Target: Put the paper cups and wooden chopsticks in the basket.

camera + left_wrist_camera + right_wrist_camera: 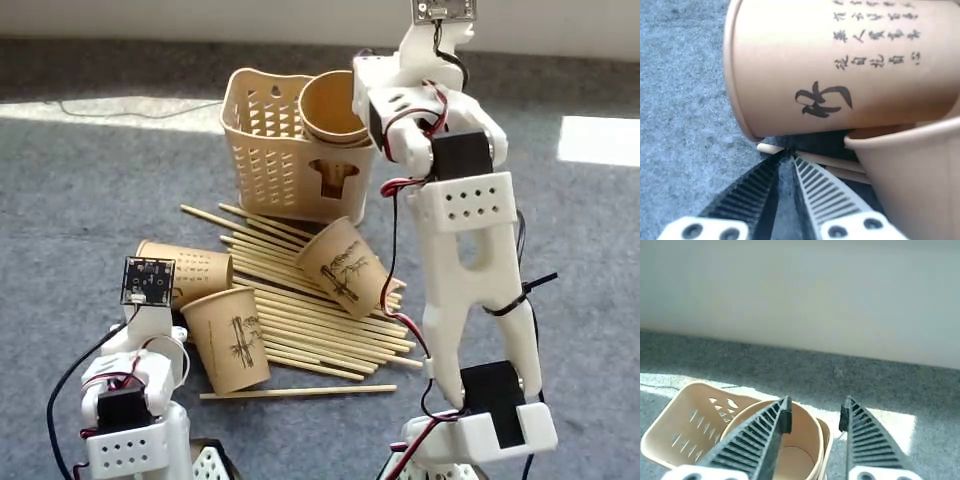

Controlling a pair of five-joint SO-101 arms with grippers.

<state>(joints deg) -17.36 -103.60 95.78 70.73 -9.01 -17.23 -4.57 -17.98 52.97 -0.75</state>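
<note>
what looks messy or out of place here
One paper cup lies on its side, another cup leans atop the scattered wooden chopsticks on the carpet. The stacked cups in the basket stand down inside its right half.

Tight middle, open left flank

Open carpet [90, 200] left of the basket [262, 160]. Inside, room in the left half; right half taken by stacked cups [330, 108], with the right arm [465, 215] overhead. In front, chopstick pile [310, 325] and loose cups [230, 340] packed close
</note>
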